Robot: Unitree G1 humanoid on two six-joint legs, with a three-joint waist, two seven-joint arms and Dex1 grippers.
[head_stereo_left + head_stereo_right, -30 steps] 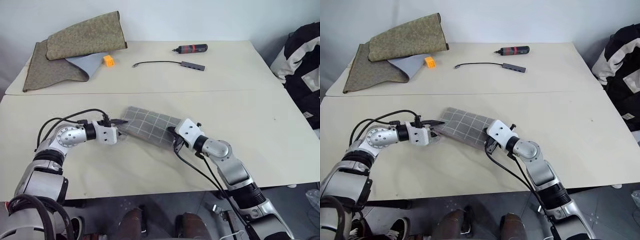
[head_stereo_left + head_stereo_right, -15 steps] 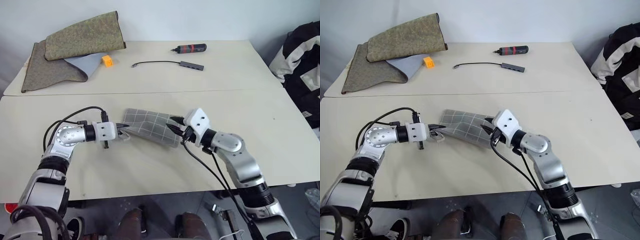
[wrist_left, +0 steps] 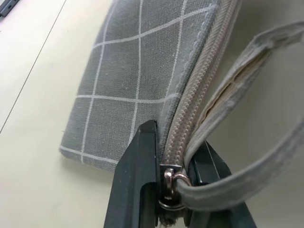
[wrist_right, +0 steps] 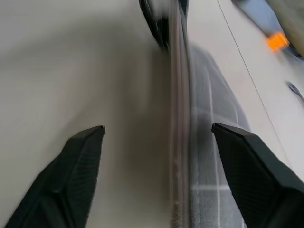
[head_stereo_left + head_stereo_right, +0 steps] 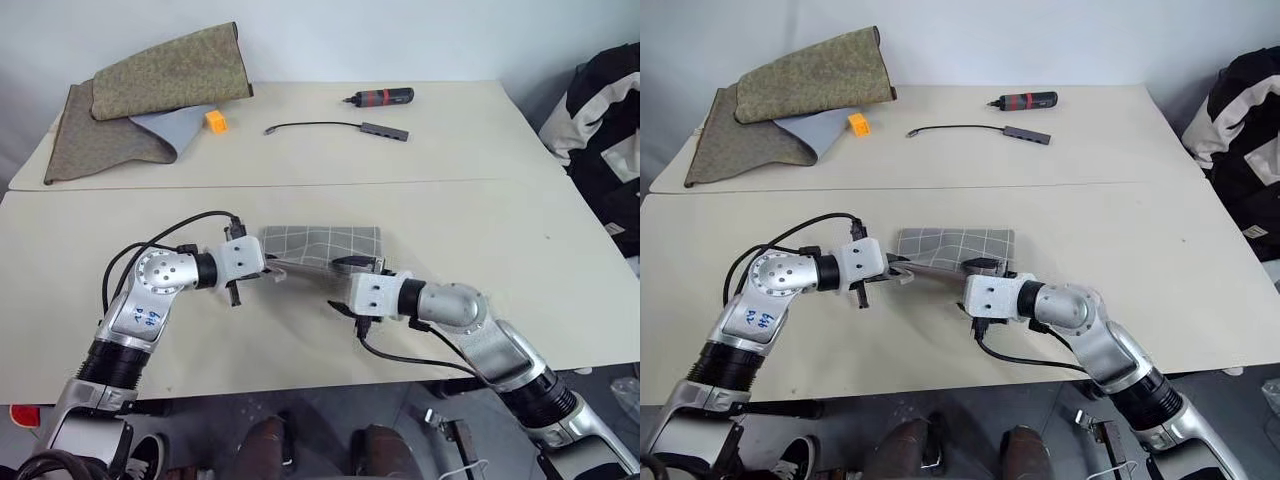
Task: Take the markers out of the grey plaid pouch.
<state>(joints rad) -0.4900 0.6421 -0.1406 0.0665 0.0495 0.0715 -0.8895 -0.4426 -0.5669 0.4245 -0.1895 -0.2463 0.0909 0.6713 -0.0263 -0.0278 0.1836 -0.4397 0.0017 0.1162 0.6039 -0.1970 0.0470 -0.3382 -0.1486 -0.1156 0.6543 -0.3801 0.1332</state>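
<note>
Left wrist view: left pincer (image 3: pixel 173 190) clamps woven grey plaid pouch (image 3: pixel 142 80); right pincer (image 4: pixel 161 156) gapes.

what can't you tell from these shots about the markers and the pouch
- Markers: no marker can be seen; the zipper along the grey plaid pouch looks closed in the left wrist view, so fabric would hide whatever is inside.
- Pouch's near end: in the head views the right gripper covers it.
- Pouch in the right wrist view: motion blur smears its zipper edge.
- Left gripper: shut at the zipper ring and cord loop; exactly what it pinches is unclear.
</note>
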